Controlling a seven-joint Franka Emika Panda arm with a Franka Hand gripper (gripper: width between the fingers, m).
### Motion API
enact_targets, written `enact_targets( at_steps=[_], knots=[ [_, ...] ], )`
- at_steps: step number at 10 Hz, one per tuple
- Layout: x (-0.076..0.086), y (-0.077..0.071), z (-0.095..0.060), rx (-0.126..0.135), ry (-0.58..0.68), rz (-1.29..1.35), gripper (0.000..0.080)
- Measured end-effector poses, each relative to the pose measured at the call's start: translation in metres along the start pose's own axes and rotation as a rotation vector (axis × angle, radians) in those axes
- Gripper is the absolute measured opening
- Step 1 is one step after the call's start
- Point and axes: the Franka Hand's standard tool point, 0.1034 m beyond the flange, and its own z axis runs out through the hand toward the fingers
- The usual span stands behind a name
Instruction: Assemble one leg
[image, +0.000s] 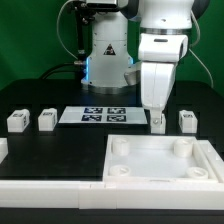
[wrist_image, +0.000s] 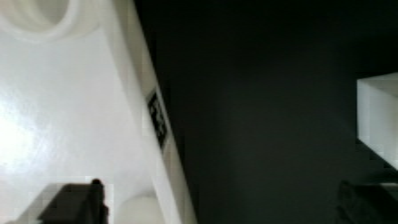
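Small white tagged legs stand in a row on the dark table: two at the exterior view's left and one at its right. Another white leg shows just under my gripper, which hangs low over the table behind the large flat white square piece. In the wrist view my gripper is open wide, with one dark finger over the square piece's edge. The piece's white edge and dark table lie between the jaws. A white block, probably a leg, sits off to the side by the other finger.
The marker board lies at the back middle in front of the arm's base. The square piece has round corner sockets and a tag on its edge. A white rail runs along the front left.
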Motion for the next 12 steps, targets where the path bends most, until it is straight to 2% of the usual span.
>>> enact_targets(
  at_steps=[1,5,6,10,12],
  knots=[
    [0.0,0.0,0.0,0.002,0.001,0.038,0.0649],
    [0.001,-0.002,0.001,0.008,0.005,0.451,0.0649],
    [0.002,-0.009,0.002,0.02,0.006,0.635,0.0649],
    [0.036,-0.037,0.004,0.065,0.002,1.278,0.0649],
    [0.058,-0.052,0.005,0.088,-0.003,1.457,0.0649]
  ],
)
